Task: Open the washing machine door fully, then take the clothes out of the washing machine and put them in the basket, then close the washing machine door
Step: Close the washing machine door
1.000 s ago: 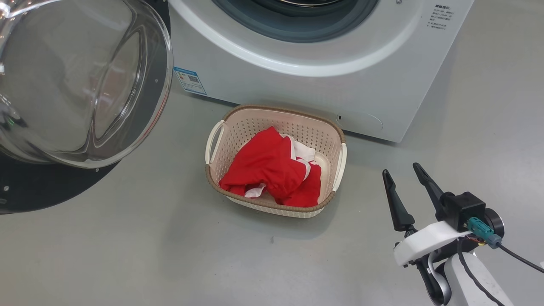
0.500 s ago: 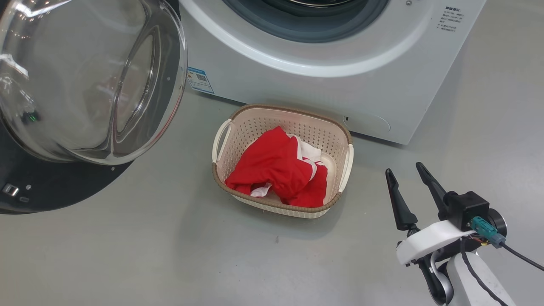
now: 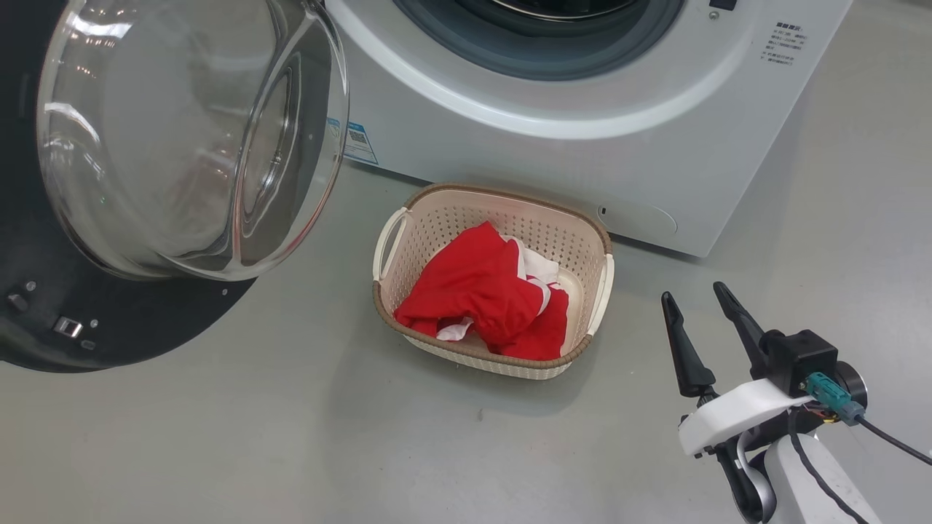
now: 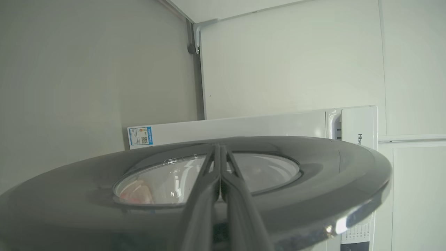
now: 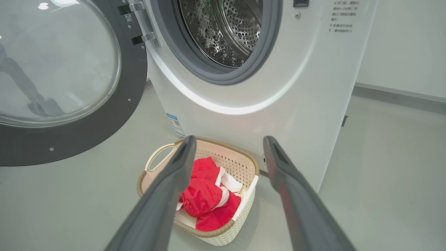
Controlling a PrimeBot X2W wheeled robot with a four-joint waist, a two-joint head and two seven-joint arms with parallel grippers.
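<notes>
Head view: clothes (image 3: 480,287) lie in basket (image 3: 502,191) on floor, just before washing machine (image 3: 582,160); washing machine door (image 3: 182,138) stands open; right tool (image 3: 690,291) spread wide, empty; left tool (image 4: 220,148) pinched together, empty, against the door's outer face.

The basket (image 3: 451,222) sits on the floor (image 3: 291,437) at frame centre, just before the washing machine (image 3: 582,145) along the top, clothes (image 3: 480,291) inside it. The washing machine door (image 3: 182,145) stands at upper left, the right claw (image 3: 692,291) at lower right.

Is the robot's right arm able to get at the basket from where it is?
Probably yes: the right gripper hangs open close beside the basket, with just floor between them.
</notes>
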